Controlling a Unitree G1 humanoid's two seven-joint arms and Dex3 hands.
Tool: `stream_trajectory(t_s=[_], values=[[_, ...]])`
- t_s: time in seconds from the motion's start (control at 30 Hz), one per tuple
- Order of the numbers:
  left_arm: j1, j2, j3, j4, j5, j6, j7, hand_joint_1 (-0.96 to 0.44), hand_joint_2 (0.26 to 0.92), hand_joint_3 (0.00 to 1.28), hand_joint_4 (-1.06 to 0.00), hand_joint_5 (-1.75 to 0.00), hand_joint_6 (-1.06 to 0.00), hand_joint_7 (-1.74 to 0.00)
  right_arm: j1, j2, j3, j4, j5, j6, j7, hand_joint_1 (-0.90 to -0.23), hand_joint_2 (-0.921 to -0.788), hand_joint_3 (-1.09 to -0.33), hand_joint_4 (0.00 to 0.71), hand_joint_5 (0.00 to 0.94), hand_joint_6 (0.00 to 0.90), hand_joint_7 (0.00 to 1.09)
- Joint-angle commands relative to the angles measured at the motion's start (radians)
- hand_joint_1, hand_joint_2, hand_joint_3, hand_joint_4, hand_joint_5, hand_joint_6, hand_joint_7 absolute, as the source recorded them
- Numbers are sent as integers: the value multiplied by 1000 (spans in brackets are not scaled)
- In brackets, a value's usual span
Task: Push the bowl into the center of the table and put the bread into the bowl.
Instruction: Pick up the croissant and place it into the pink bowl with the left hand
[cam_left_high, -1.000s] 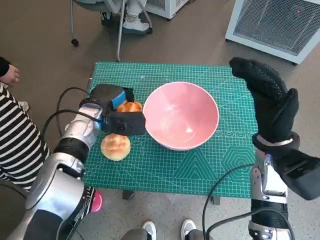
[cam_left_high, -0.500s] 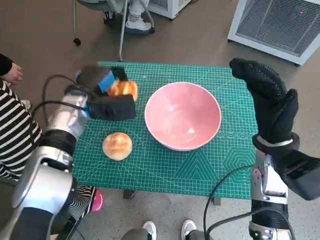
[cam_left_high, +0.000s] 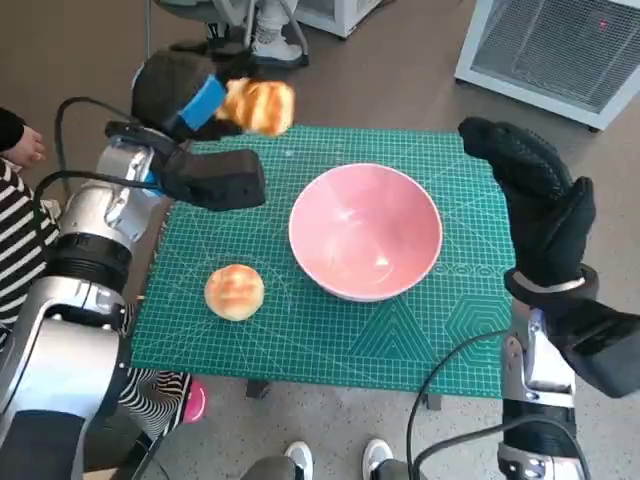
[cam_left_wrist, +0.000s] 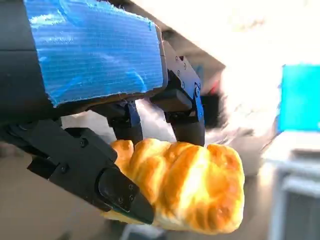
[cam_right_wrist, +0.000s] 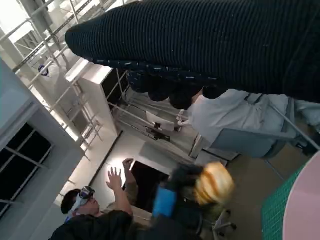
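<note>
One bread roll (cam_left_high: 257, 106) gripped by left hand (cam_left_high: 185, 95), raised beyond pink bowl (cam_left_high: 365, 231); second bun (cam_left_high: 234, 291) on green mat (cam_left_high: 330, 330); right hand (cam_left_high: 535, 200) empty, fingers extended.

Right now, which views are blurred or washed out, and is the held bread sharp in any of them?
Left wrist view: bread sharp in the left hand, background blown out by glare. Head view: bread slightly smeared, pink bowl crisp. Right wrist view: bread blurred, bright window glare.

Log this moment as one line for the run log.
left hand: holds bread raised | right hand: open, raised | bowl: empty, mid-table | round bun: on mat
</note>
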Motion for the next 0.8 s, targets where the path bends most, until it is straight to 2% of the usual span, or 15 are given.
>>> stream_trajectory(t_s=[0.03, 0.33, 0.8], values=[[26, -5, 20, -117, -26, -42, -18, 0, 916, 3, -800, -973, -676, -1183, 20, -2, 0, 16, 11, 9, 9, -766, -921, -681, 181, 0, 55, 482], [66, -56, 17, -218, -58, -85, -130, 1, 906, 1, -844, -940, -687, -1147, 27, 0, 0, 3, 17, 18, 7, -766, -921, -681, 179, 0, 57, 481], [63, -174, -47, -153, -22, -153, -206, 1, 920, 19, -795, -1009, -632, -1189, 57, -4, -1, -29, -2, 17, -9, -760, -921, -678, 180, 0, 58, 480]])
